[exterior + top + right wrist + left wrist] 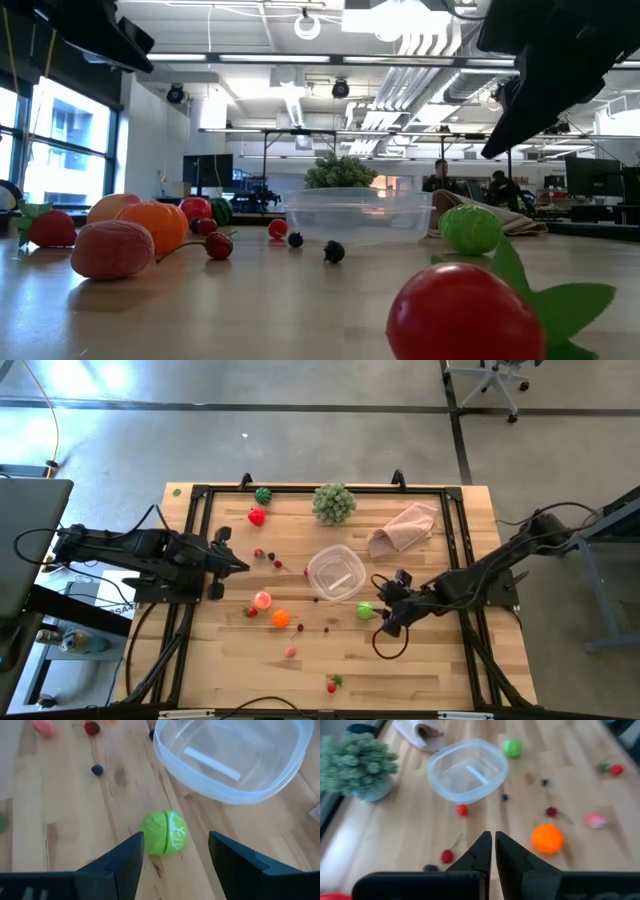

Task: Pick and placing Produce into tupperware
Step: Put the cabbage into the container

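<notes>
The clear round tupperware (335,573) (235,755) stands open side up on the wooden table's middle. Small produce lies scattered on the wood: a green lime (365,610) (164,832) just right of the container, an orange (280,618) (547,838), a pink peach (262,600), a red tomato (257,516) and a strawberry (332,686). My right gripper (385,618) (175,851) is open, slanting down, its fingers on either side of the lime and just short of it. My left gripper (243,565) (493,845) is shut, raised over the table's left part, holding nothing.
A pale green leafy ball (334,503) and a crumpled pink cloth (405,528) sit near the far edge. A dark green piece (263,495) lies at the far left. Small dark berries (97,769) and cherries (447,855) dot the wood. A black frame (195,540) rims the table.
</notes>
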Action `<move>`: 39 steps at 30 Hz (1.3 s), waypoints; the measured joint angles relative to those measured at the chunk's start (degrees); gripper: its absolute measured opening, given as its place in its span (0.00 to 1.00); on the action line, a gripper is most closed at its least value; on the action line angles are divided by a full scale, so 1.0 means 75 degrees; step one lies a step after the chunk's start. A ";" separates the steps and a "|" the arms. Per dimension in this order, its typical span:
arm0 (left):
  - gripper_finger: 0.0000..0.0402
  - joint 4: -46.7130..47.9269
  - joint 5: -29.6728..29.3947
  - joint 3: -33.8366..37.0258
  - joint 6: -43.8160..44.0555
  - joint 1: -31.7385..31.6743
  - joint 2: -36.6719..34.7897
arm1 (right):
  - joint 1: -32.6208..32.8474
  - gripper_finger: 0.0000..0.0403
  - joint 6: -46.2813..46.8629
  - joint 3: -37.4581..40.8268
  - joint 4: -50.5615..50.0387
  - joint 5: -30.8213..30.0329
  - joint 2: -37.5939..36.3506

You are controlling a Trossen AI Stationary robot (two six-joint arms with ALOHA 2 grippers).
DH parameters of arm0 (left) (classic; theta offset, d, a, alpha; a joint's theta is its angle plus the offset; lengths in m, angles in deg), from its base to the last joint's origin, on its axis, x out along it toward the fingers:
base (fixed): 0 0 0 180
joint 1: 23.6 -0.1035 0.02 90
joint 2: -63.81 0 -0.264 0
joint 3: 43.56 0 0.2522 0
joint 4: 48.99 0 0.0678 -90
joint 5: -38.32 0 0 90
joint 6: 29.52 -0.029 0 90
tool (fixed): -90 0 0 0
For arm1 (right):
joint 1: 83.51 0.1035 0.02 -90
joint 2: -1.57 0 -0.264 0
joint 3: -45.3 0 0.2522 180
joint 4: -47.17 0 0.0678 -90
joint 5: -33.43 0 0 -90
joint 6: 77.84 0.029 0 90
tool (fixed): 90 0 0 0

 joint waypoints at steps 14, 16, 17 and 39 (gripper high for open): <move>0.04 0.0024 -0.0502 0.0000 -0.0165 -0.0003 0.0086 | -0.0460 0.54 -0.0111 0.0000 0.0263 0.0928 0.0983; 0.04 0.0024 -0.0502 0.0000 -0.0162 -0.0003 0.0092 | -0.0458 0.53 -0.0114 0.0000 0.0440 0.0965 0.0991; 0.04 0.0023 -0.0502 0.0000 -0.0163 -0.0003 0.0092 | -0.0458 0.53 -0.0111 0.0000 0.0509 0.0981 0.0991; 0.04 0.0024 -0.0503 0.0000 -0.0156 -0.0003 0.0092 | -0.0873 0.53 -0.0661 0.0000 0.0734 0.1398 0.0991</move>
